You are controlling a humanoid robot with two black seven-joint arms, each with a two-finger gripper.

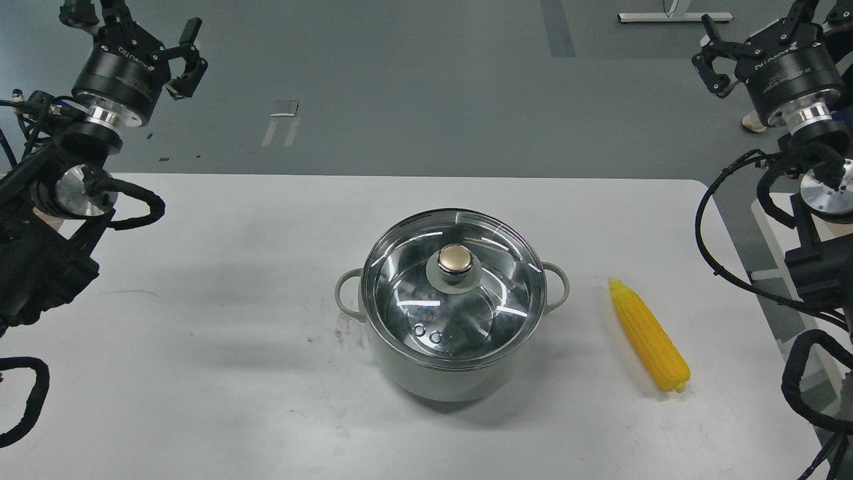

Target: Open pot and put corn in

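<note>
The pale grey-green pot point(448, 380) stands at the table's middle, with a loop handle on each side. The glass lid point(493, 300) with its gold knob point(456, 259) lies closed on the pot. The yellow corn point(649, 337) lies on the table to the right of the pot, pointed tip away from me. My left gripper point(133, 30) is raised at the far top left, open and empty. My right gripper point(760, 30) is raised at the far top right, open and empty. Both are far from the pot and the corn.
The white table point(220, 280) ends at its far edge, with grey floor beyond. Its right edge runs close to the corn. A second white surface point(776, 220) stands to the right, behind my right arm's cables.
</note>
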